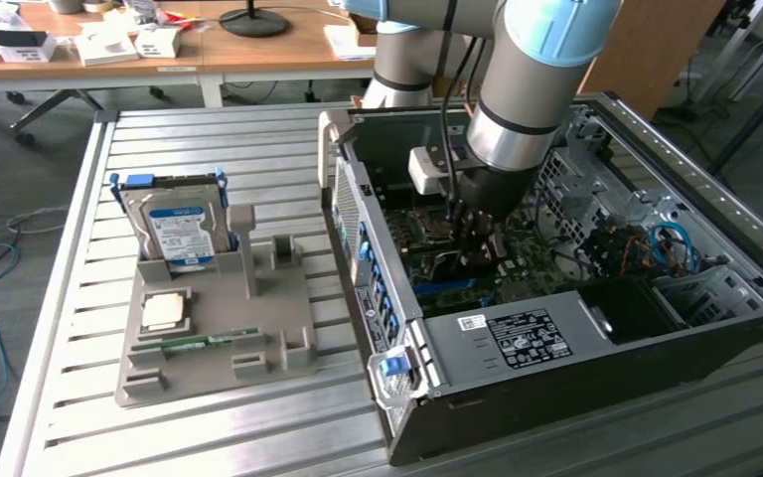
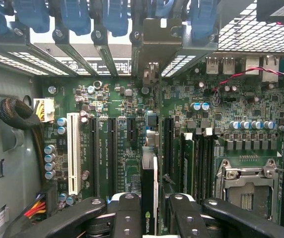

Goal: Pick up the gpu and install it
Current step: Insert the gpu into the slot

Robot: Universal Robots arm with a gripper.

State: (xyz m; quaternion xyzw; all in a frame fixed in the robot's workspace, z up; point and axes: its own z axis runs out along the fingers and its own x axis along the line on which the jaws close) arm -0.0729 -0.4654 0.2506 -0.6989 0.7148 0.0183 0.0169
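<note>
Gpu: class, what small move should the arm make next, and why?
Probably a slight press straight down: the gripper holds the gpu edge-on over the motherboard, its far end at the rear wall, and I cannot tell whether it is fully seated.

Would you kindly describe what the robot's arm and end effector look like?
The arm is a thick silver-grey tube with light blue joint caps and a black band. A thin black cable runs down beside it, near a small white box at the wrist. The end effector is black, with chunky linked fingers studded with round pins.
</note>
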